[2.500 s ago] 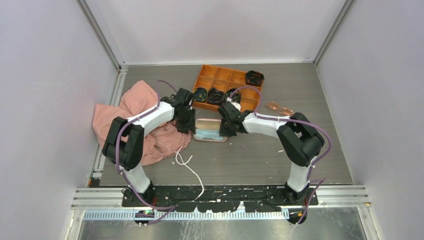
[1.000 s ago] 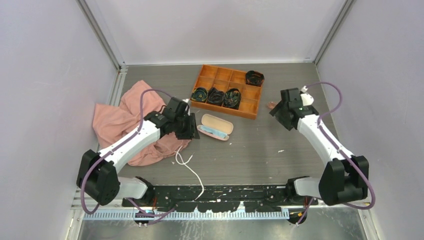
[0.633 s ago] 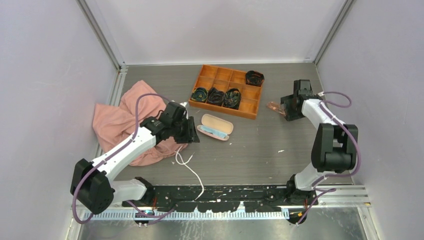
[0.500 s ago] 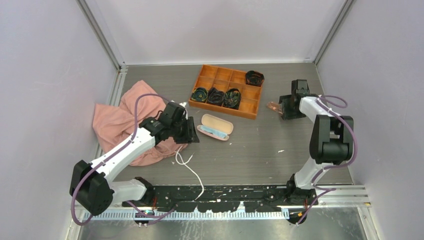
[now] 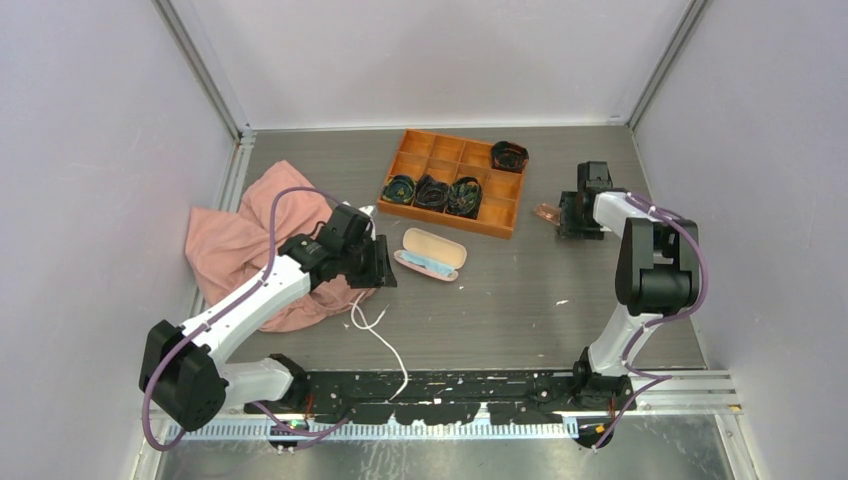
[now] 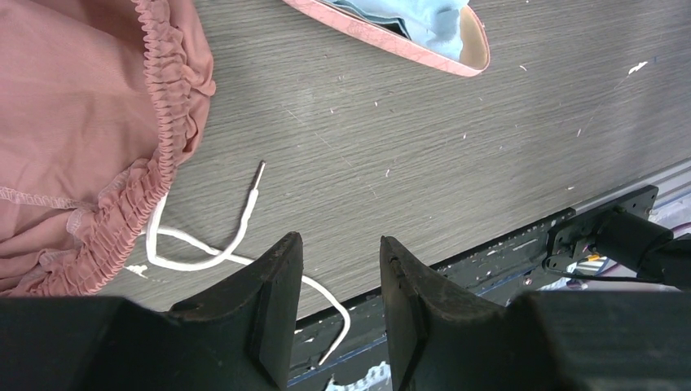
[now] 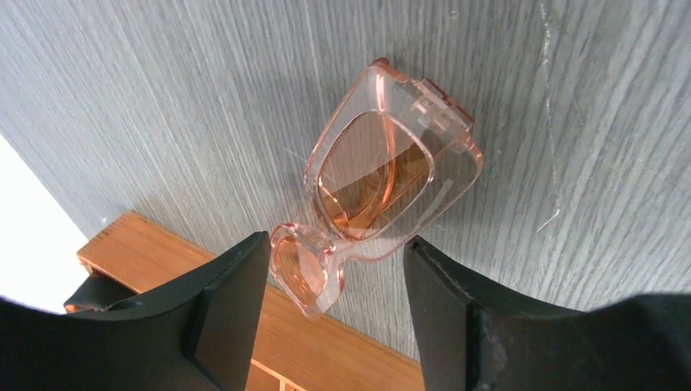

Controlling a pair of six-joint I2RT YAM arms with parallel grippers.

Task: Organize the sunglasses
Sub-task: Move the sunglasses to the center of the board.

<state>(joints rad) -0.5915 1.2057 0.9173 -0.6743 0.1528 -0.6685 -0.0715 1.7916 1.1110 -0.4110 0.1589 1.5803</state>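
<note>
The sunglasses (image 7: 383, 183), a small pair with clear pinkish-orange frame and lenses, lie folded on the grey table just right of the orange tray; in the top view only their left end (image 5: 544, 212) shows. My right gripper (image 7: 333, 244) (image 5: 567, 216) is open and low over them, one finger on each side of the lens nearest the tray, not closed on it. My left gripper (image 6: 341, 241) (image 5: 384, 264) is open and empty, beside the open pink case (image 5: 432, 253) (image 6: 383, 37) that holds a light blue cloth (image 6: 424, 16).
The orange compartment tray (image 5: 470, 226) (image 7: 318, 342) holds several dark coiled bundles (image 5: 431, 192). A pink garment (image 5: 240, 240) (image 6: 73, 122) is heaped under the left arm. A white cord (image 5: 382, 340) (image 6: 236, 240) trails toward the near rail.
My right gripper left the pink case, swung to the far right and came down around the sunglasses. My left gripper pulled back slightly from the case's left end.
</note>
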